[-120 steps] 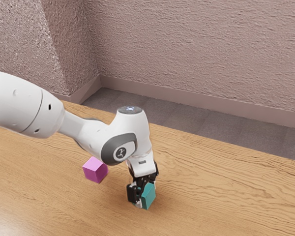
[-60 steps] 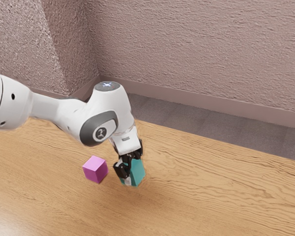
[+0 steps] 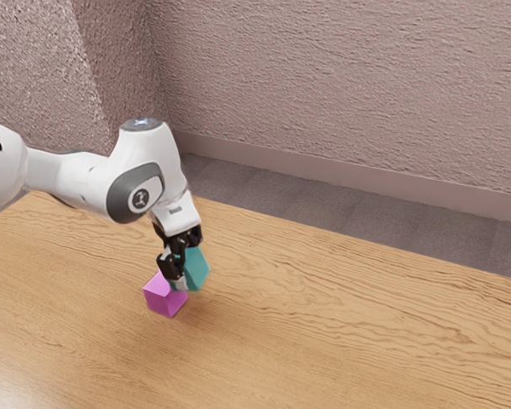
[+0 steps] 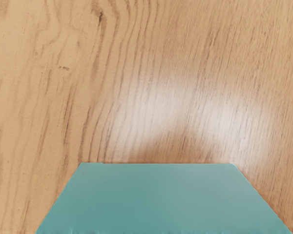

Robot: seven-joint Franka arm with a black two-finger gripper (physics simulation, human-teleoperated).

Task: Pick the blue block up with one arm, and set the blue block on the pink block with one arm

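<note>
Wooden bench (image 3: 366,324), with the pink block (image 3: 164,296) resting on it as my reference mark. My white arm (image 3: 85,175) comes in from the exterior view's left and ends above the pink block. My hand (image 3: 180,274) points down, its black fingers pinching the blue block (image 3: 196,268) from two sides. The blue block hangs tilted, clear of the bench, just above the pink block and a little toward the exterior view's right of it; I cannot tell whether the two touch. In the wrist view, the blue block (image 4: 161,200) sits under my hand over bare wood grain.

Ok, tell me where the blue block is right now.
Held in the gripper off the table, the blue block hangs just to the exterior view's right of the pink block.
</note>
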